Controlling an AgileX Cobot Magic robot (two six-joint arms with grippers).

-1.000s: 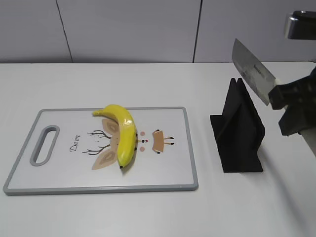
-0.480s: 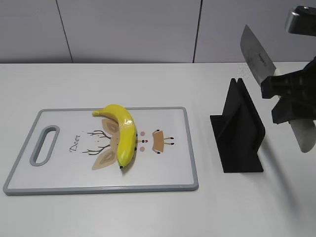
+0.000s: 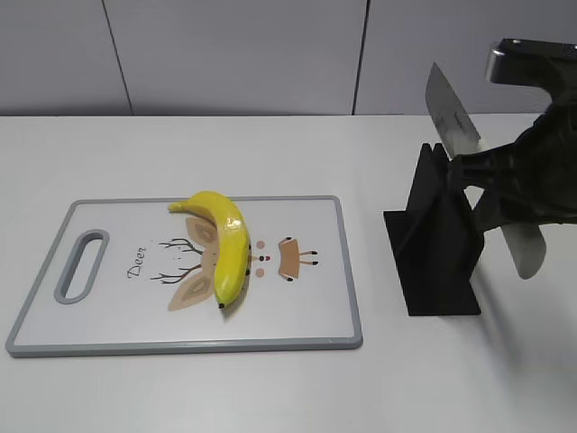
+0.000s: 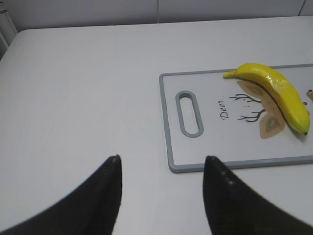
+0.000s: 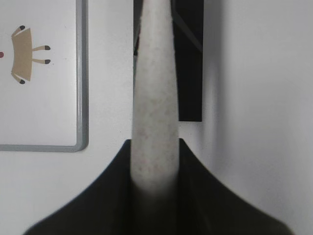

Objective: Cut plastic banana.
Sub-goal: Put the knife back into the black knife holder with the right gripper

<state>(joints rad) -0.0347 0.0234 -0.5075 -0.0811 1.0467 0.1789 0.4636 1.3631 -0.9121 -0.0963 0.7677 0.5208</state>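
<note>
The plastic banana lies on the white cutting board, its stem toward the back; it also shows in the left wrist view. My right gripper is shut on the pale handle of a cleaver-like knife and holds it in the air, blade pointing up and back, just above the black knife stand. My left gripper is open and empty above bare table, left of the board's handle end. It is out of the exterior view.
The board's corner and the black stand lie below the knife handle in the right wrist view. A grey panelled wall runs behind the white table.
My right gripper has carried the knife left, to above the black stand: the handle still points down and the blade up.
</note>
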